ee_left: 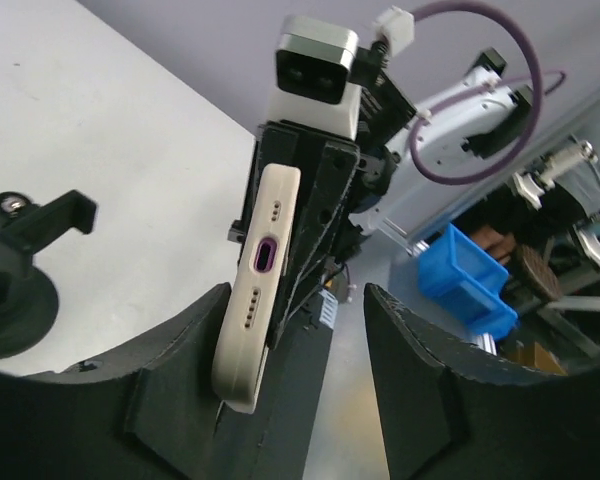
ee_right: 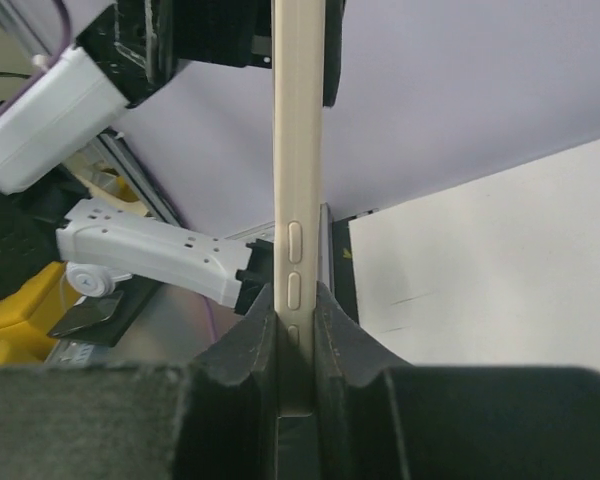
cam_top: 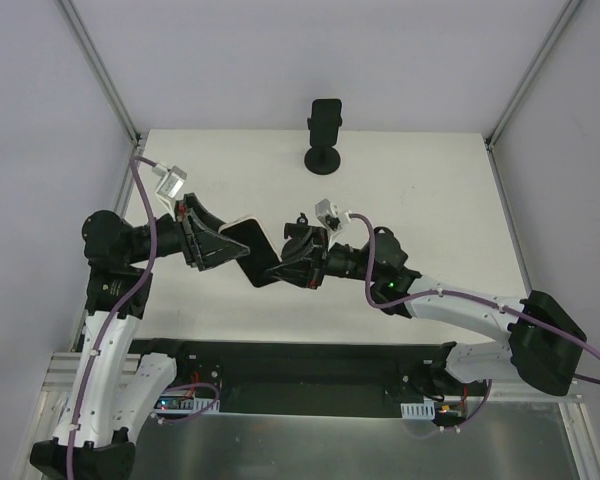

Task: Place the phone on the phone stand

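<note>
The phone, dark-screened in a cream case, hangs in the air between both grippers above the table's middle. My right gripper is shut on its edge; in the right wrist view both fingers clamp the phone just below the side buttons, at the right gripper. My left gripper is open around the other end; in the left wrist view the phone rests against the left finger, with a wide gap to the other finger, at the left gripper. The black phone stand stands at the far table edge.
The white table is bounded by grey walls and metal frame posts. A blue bin and other clutter lie off the table beyond the near edge. The right arm's body fills the space just behind the phone.
</note>
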Robot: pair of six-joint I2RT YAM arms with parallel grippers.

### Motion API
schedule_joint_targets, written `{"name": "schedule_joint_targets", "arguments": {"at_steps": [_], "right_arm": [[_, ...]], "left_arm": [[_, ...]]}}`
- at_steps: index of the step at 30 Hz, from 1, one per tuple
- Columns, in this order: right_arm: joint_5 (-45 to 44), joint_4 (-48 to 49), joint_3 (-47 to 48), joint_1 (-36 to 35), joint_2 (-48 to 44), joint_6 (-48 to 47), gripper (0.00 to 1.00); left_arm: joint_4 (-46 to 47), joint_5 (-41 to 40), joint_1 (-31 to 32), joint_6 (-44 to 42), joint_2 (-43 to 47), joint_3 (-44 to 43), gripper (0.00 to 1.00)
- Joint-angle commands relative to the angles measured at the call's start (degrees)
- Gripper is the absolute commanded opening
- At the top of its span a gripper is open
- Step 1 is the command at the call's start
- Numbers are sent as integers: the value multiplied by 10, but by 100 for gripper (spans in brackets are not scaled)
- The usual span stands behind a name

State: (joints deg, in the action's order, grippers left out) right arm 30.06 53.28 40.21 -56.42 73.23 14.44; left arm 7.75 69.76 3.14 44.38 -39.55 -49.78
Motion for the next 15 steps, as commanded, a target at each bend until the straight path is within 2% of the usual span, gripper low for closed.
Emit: {"name": "schedule_joint_targets", "arguments": {"at_steps": [1,2,3,5,7,9,14,15], "right_arm": [[50,108,11,3,-20,38,1],[48,108,11,3,-21,38,1],[44,114,8,3,-23,39,1],[44,117,6,4,-24,42,1],[39,119,1,6,-27,44,1],[32,122,-3,10,-28,45,1],[28,134,-14,20,-30,57,1],[29,142,-15,21,-30,60,1]], "left_arm": [[133,39,74,51,-18,-5,50],[134,35,88,47,-25,-8,48],[134,33,101,38,-31,-12,41],[134,28,139,26,-46,-23,23],[134,23,153,16,-54,-31,8],[134,18,160,8,-54,-33,9],[131,13,160,0,-48,-40,27],[131,15,161,1,-52,-40,27]]}}
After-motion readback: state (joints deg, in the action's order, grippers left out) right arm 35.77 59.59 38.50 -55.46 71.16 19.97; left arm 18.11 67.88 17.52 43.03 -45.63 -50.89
